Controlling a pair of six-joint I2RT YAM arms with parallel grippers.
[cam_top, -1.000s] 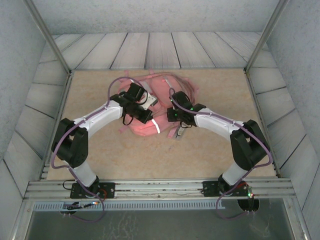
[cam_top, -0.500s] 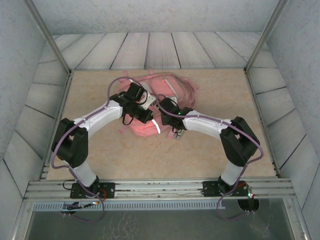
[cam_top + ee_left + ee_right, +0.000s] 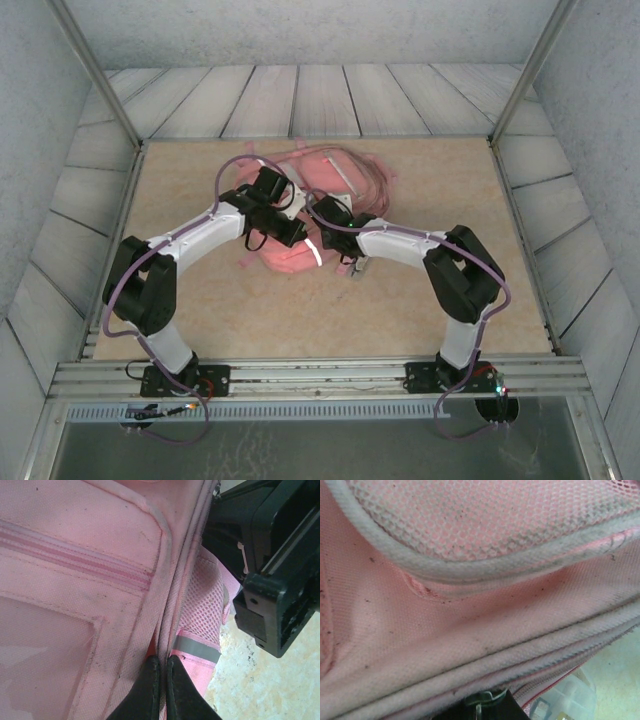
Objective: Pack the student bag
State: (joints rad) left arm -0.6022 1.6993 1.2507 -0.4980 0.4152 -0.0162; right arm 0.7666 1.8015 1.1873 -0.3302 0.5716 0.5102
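Note:
The student bag (image 3: pixel 335 172) is a pink fabric backpack lying in the middle of the table. My left gripper (image 3: pixel 298 236) is at its front left. In the left wrist view that gripper (image 3: pixel 163 666) is shut, pinching a piped seam of the bag (image 3: pixel 100 555) next to a grey reflective strip (image 3: pixel 196 648). My right gripper (image 3: pixel 319 208) reaches over the bag from the right. Its tips (image 3: pixel 485 701) are shut and pressed against the bag's piped edge (image 3: pixel 470 645). A small greenish bit sits at the tips; I cannot tell whether fabric is pinched there.
A clear plastic item (image 3: pixel 565 697) lies beside the bag on the beige table top (image 3: pixel 450 200); it shows as a grey object (image 3: pixel 358 266) at the bag's front right. The right arm's black body (image 3: pixel 270 555) is close to my left gripper. Panel walls enclose the table.
The right arm has swung left and further over the bag, and its jaws have closed. The left arm has kept its grip and place.

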